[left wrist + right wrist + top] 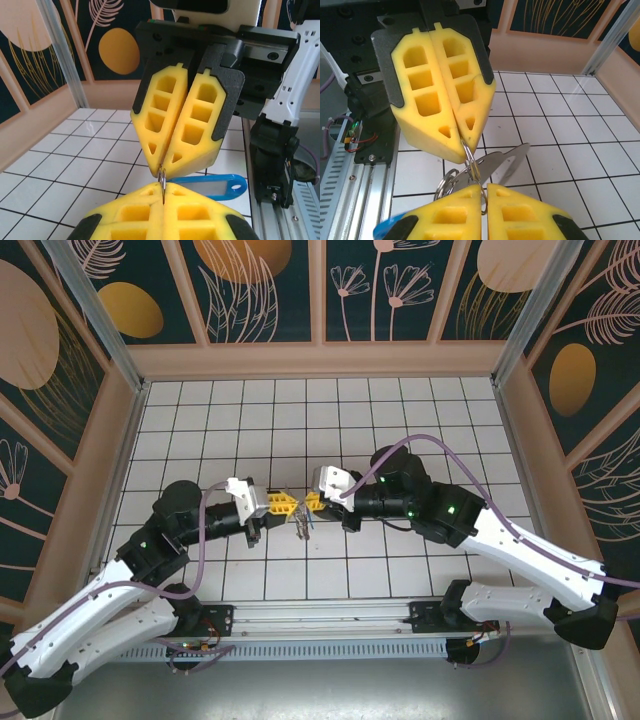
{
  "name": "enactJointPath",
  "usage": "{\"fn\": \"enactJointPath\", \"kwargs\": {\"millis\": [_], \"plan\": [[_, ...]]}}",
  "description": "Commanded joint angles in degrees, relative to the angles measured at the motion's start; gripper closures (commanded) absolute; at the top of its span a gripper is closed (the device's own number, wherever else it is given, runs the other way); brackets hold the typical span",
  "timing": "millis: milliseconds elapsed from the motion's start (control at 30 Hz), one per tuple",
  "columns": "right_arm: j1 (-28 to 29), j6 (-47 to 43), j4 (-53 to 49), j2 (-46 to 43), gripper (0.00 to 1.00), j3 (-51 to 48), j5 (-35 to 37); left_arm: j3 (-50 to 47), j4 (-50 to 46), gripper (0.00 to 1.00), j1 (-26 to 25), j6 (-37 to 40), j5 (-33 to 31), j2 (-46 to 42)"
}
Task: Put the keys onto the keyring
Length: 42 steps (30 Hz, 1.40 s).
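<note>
Clamping the ring (162, 181) in left gripper (462, 143) and right gripper (162, 165), mid-threading, probably needing a twist to seat the key (506, 161).

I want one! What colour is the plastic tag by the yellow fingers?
The tag is bright blue; clearest in the left wrist view.

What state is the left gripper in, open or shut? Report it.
Shut: the left gripper has its yellow fingers pressed together, pinching a thin metal ring at the tips.
</note>
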Motion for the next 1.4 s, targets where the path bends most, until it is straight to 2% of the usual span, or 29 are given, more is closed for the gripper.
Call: {"fn": "enactJointPath", "kwargs": {"millis": [0, 200, 600, 1033, 1367], "plan": [[-0.09, 0.92, 1.56, -0.69, 0.93, -0.81, 1.26, -0.43, 7.21, 1.00, -0.32, -1.86, 1.48, -0.86], [-0.33, 0.73, 2.36, 0.35, 1.00, -0.77, 0.21, -0.82, 7.74, 1.00, -0.30, -2.04, 1.94, -1.20], [-0.77, 0.90, 2.41, 1.39, 1.00, -0.88, -4.99, -3.13, 12.91, 1.00, -0.32, -3.93, 3.12, -2.87], [-0.85, 1.60, 7.09, -2.63, 1.00, -4.54, -9.57, -3.99, 17.78, 1.00, -0.25, -6.47, 4.74, -3.18], [-1.09, 2.35, 10.96, -2.84, 0.94, -6.09, -10.98, -5.31, 21.24, 1.00, -0.32, -8.47, 5.52, -3.91]]}}
